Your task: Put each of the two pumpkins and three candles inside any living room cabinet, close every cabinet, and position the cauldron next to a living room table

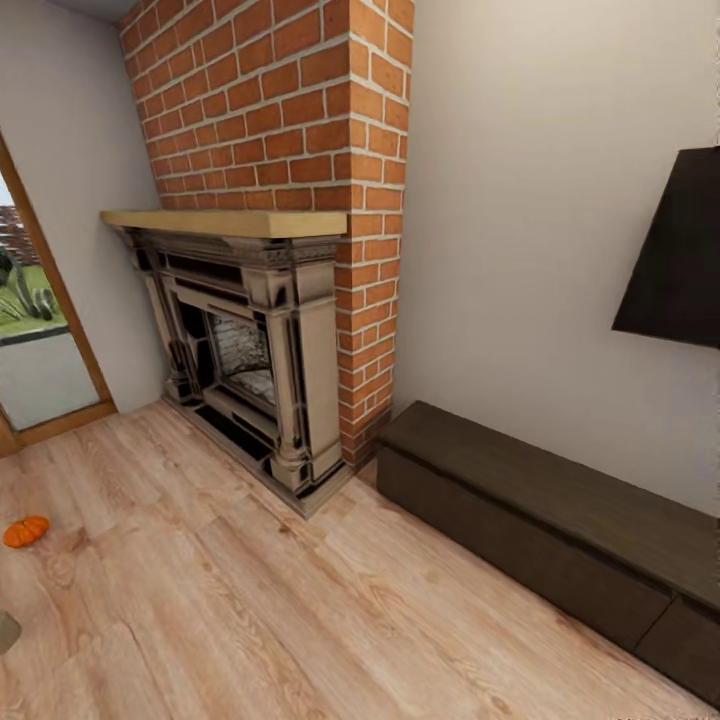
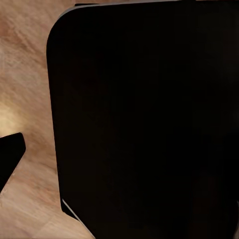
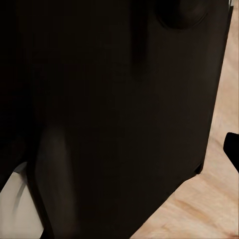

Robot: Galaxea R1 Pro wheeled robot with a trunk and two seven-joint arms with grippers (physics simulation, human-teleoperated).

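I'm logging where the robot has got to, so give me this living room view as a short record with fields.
room: wooden floor, brick chimney with fireplace
pumpkin: one, on the floor at the head view's left edge, left of the fireplace
cabinet: against the right wall, drawer fronts look shut
above cabinet: dark panel on the wall
pincers: open or shut cannot be told

Pumpkin (image 1: 25,531) left of cabinet (image 1: 560,520)
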